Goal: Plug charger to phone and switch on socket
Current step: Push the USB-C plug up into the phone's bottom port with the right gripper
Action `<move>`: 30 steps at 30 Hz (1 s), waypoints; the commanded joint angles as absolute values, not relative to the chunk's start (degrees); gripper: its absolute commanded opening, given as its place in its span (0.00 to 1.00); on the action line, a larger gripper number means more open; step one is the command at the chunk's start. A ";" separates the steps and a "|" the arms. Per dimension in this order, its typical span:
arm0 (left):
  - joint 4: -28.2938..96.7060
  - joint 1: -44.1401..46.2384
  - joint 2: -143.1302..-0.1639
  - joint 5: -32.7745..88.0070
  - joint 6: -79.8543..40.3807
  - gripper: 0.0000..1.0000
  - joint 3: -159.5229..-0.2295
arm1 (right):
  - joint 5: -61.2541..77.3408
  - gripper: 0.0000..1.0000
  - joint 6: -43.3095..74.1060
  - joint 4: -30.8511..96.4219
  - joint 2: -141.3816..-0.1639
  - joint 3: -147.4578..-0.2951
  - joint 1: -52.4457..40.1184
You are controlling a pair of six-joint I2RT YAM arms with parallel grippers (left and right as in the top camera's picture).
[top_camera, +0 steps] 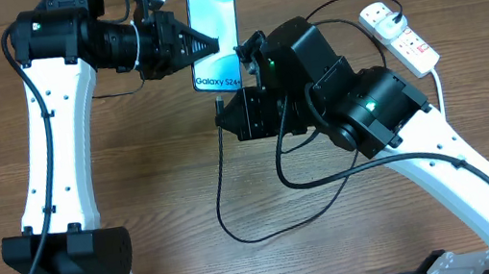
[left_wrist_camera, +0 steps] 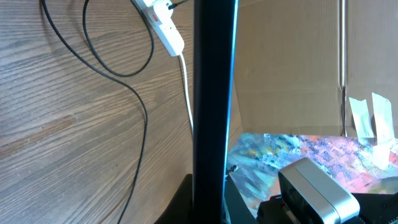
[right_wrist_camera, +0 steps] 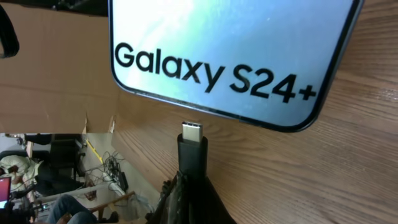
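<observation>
right wrist view: the charger (right_wrist_camera: 191,140), likely limp, is pinched at its stiff connector tip by the right claw (right_wrist_camera: 188,190) just below the likely slick, fragile phone (right_wrist_camera: 236,43), edge-clamped in the left claw (top_camera: 203,44).

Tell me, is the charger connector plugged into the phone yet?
Out: the charger connector sits fully bare, a gap below the phone bottom edge.

Right wrist: phone (right_wrist_camera: 230,50) cut off at top, port not visible; charger (right_wrist_camera: 191,155) runs off btm edge. Left wrist: phone edge-on, screen hidden; socket (left_wrist_camera: 165,31) clipped at top (switch state unreadable overhead too).
</observation>
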State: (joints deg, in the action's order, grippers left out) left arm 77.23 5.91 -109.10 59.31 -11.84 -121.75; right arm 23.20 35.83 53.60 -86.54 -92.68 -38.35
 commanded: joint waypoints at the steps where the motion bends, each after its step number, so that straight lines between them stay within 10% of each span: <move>1: 77.21 5.80 -108.22 62.04 -11.55 0.04 -123.90 | 22.15 0.04 35.79 53.45 -86.78 -93.45 -38.52; 30: 77.82 5.80 -108.22 63.46 -8.95 0.04 -123.90 | 22.15 0.04 35.81 53.17 -86.78 -93.45 -38.50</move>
